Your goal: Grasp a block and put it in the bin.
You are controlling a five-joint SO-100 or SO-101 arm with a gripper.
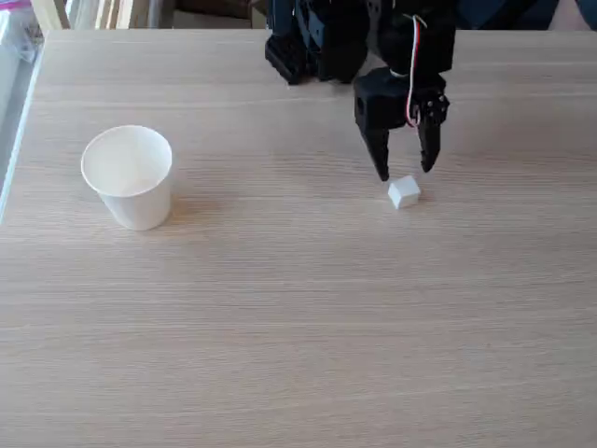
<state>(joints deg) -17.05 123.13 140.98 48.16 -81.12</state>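
Gripper [405, 172] fingers are seen spread apart and pointing down, with nothing grasped between them, in the fixed view. Its black fingertips are held just above the block, one on each side of it. The gripper is carried by a black arm [354, 42] that reaches in from the far edge, and a red and white wire is seen running down its wrist. A light wood-grain surface [298, 336] is spread across the whole view. On its left part the bin [128, 177] is stood upright with its open mouth up, and its inside appears empty. The block [403, 191] is found resting on the surface right of centre, well apart from the bin, directly under the gripper opening.
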